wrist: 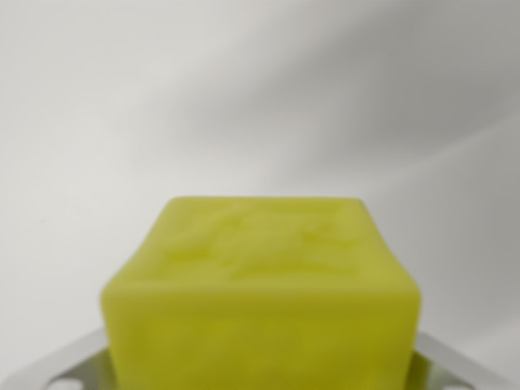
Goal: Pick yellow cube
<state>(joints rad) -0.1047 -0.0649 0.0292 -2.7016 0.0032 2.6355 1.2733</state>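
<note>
The yellow cube fills the lower middle of the wrist view, very close to the camera and slightly blurred. Its top face shows a faint embossed pattern. My gripper sits at the bottom edge, with a grey metal finger against the cube's left side and another finger against its right side. The jaws stand shut on the cube. The cube's underside and the fingertips are hidden.
Behind the cube there is only a plain white surface, out of focus, with soft grey shadow bands running across the upper right.
</note>
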